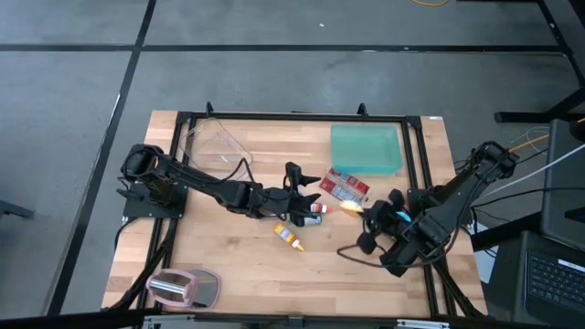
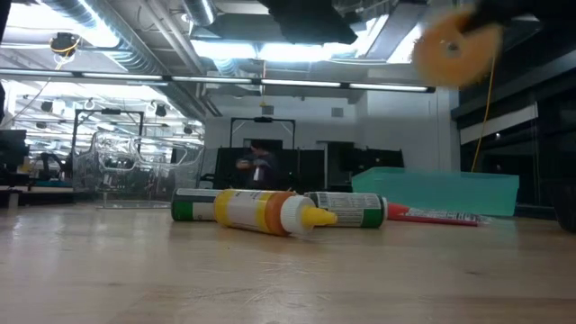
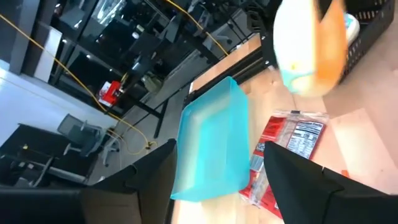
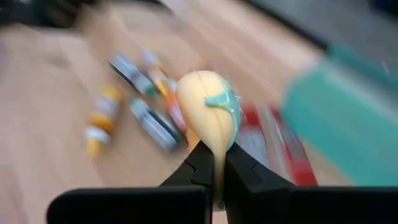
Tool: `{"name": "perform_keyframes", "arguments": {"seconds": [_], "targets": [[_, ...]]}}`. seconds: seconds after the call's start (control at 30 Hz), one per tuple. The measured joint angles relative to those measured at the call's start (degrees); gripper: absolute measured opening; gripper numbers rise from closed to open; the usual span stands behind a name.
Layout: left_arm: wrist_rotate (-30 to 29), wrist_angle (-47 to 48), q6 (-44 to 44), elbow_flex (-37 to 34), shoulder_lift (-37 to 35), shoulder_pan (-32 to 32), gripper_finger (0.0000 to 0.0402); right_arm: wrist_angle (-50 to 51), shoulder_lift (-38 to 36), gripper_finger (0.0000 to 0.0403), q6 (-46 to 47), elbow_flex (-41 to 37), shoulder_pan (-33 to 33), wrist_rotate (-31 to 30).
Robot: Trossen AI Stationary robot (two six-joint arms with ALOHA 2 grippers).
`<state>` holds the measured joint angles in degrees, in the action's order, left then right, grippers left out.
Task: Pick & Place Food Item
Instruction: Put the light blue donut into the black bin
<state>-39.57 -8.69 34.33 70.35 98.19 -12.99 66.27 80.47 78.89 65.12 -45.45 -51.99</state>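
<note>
- The right tool (image 4: 214,163) is clenched on the bun (image 4: 209,115), a smooth, pale yellow, oval food item with a teal mark on one side; its two dark fingers pinch the bun's lower edge.
- In the high view the bun (image 1: 352,207) is at the right tool (image 1: 364,212), above the counter (image 1: 238,265), just on the near side of the red packet (image 1: 345,185).
- The left tool (image 1: 306,197) is at mid-counter, its fingers spread and released, holding nothing; it points toward the packet and the bun.
- In the left wrist view the bun (image 3: 309,43) shows blurred beyond the open fingers (image 3: 298,177), apart from them.
- The tray (image 1: 366,148), a teal translucent plastic rectangle, lies at the far right of the counter, just beyond the packet.
- A yellow squeeze bottle (image 1: 289,237) with a white cap lies on its side near the left tool, beside a green-labelled tube (image 2: 346,210).
- The counter is light wood with visible grain, edged by a black metal frame (image 1: 292,116).
- A clear plastic container (image 1: 212,143) stands far left; a pink, rounded device (image 1: 186,287) sits at the near left.
</note>
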Motion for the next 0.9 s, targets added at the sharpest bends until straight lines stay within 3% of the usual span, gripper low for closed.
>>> {"name": "perform_keyframes", "arguments": {"seconds": [0.27, 0.43, 0.6, 0.9], "targets": [[-0.34, -0.02, -0.35, 0.0, 0.0, -0.04, 0.0223, 17.37, 4.9, 0.001, 18.4, 0.0, -2.11, 21.02], [-0.3, -0.04, -0.57, 0.0, 0.0, -0.04, 0.0217, 23.26, 10.14, 0.0009, 26.4, -0.02, -4.79, 29.99], [0.61, -0.28, -0.57, 0.0, 0.0, -0.04, 0.0217, 23.78, 13.75, 0.0007, 29.97, -0.39, -6.14, 33.67], [1.64, -1.49, 0.81, 0.0, 0.0, -0.02, 0.021, 23.78, 12.83, 0.0007, 30.39, -0.53, -6.15, 31.7]]}}
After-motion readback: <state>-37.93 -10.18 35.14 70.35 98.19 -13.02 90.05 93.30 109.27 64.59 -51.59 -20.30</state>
